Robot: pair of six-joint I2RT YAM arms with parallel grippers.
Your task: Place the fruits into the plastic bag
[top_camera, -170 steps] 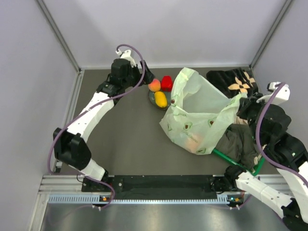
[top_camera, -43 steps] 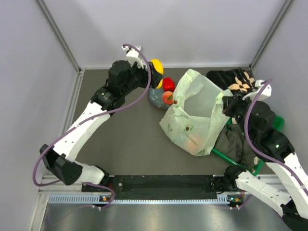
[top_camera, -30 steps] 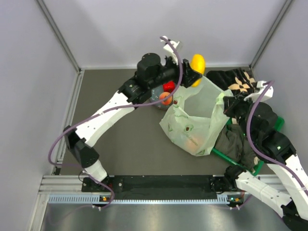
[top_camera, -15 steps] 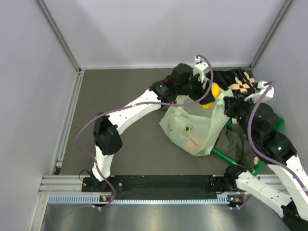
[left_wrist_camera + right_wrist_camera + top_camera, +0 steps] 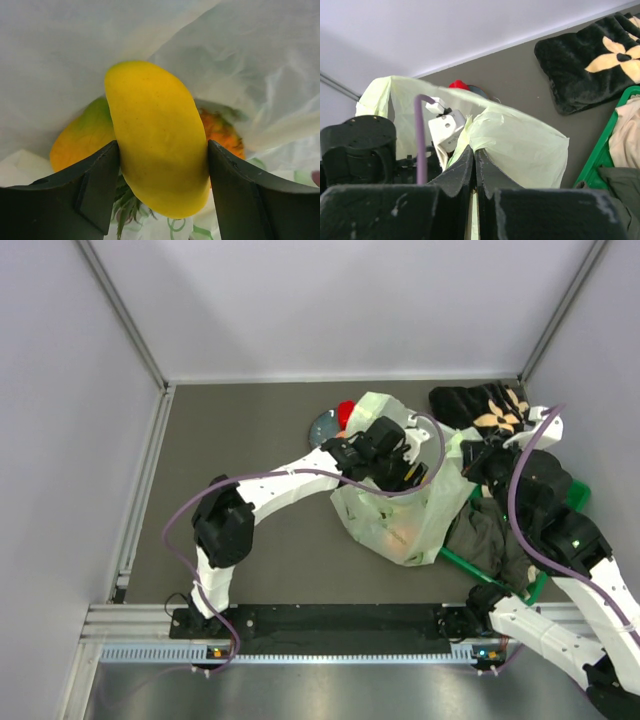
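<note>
The plastic bag wraps around the left gripper, which sits down in the bag's mouth, clamped on a yellow mango. The right gripper has the bag's rim pinched between its closed fingers. Just past the held mango, deeper in the bag, lie an orange-green mango and the pineapple. A red fruit sits outside the bag, beyond the left gripper, by the grey plate.

You held a smooth, matt yellow mango between matt black plastic fingers, inside the thin, translucent, crinkled plastic bag; the black cloth looked plush.
</note>
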